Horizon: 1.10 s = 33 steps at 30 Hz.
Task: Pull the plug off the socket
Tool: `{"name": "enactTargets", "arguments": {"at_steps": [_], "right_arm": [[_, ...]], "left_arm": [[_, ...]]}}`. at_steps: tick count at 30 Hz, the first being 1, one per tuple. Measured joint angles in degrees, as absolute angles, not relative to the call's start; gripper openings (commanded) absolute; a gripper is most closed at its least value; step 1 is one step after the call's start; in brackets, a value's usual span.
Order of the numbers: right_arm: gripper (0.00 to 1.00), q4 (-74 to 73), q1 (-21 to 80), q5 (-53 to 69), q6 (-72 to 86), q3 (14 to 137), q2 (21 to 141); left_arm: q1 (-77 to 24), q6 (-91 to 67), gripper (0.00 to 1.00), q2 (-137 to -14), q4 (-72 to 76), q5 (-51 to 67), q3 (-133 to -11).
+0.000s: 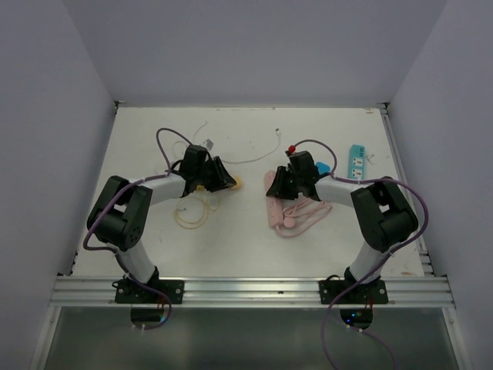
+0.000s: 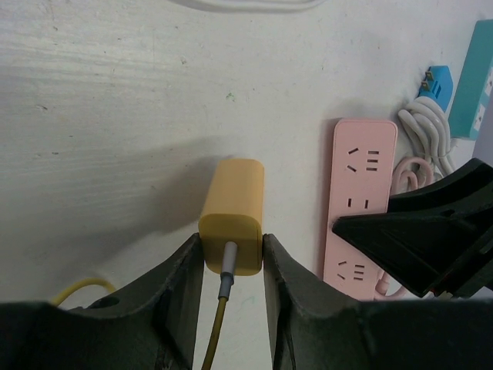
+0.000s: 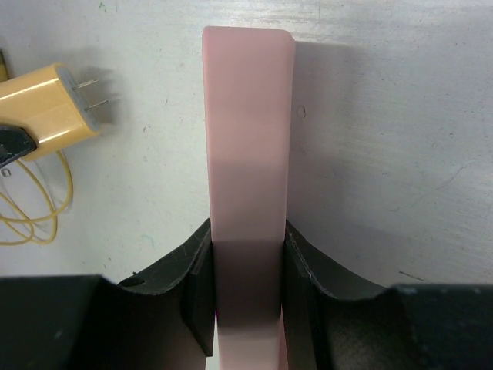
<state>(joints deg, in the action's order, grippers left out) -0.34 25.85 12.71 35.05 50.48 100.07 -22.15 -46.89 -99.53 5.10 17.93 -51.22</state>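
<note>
The yellow rectangular plastic charger plug (image 2: 233,212) is clamped at its cable end by the left gripper (image 2: 233,245). The jaws are narrow, and the pads press on the plug's 2 side faces. The plug's long axis runs straight out from the fingers, with its thin yellow cable (image 2: 216,339) trailing back between them.

The right wrist view shows the plug's 2 metal prongs (image 3: 96,94) bare in the air. They point toward the long pink plastic power strip (image 3: 248,116) but stand apart from it, so I judge the plug to be already out of the socket.

The right gripper (image 3: 248,258) is closed on the middle of that strip, with a jaw on each long edge. The strip's length runs both ways from the fingers.

The plug lies on the left of the strip, with bare table between them. The left arm alone holds the plug, so any further separation would mean drawing it leftward, along the prongs' line.

The white tabletop (image 2: 115,92) is scuffed and flat, and plain pale walls enclose it. A teal power strip (image 1: 355,162) lies beyond the right arm, well out of the way.
</note>
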Motion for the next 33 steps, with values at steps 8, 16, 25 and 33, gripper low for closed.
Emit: {"name": "enactTargets", "arguments": {"at_steps": [8,16,25,33], "right_arm": [[0.0,-0.4,25.8,13.2,34.8,50.5,100.1],[0.0,-0.6,25.8,13.4,34.4,50.5,99.9],[0.23,-2.2,25.8,13.4,33.5,50.0,98.9],[0.53,-4.5,25.8,13.2,33.1,49.8,97.7]], "left_arm": [[-22.2,-45.5,0.73,-99.4,4.8,16.9,-50.7],[-22.2,-42.7,0.99,-93.1,0.3,13.1,-50.9],[-22.2,-36.6,1.0,-80.9,-8.0,5.4,-54.6],[-22.2,-31.3,1.0,-69.7,-15.6,-2.4,-55.8]]}}
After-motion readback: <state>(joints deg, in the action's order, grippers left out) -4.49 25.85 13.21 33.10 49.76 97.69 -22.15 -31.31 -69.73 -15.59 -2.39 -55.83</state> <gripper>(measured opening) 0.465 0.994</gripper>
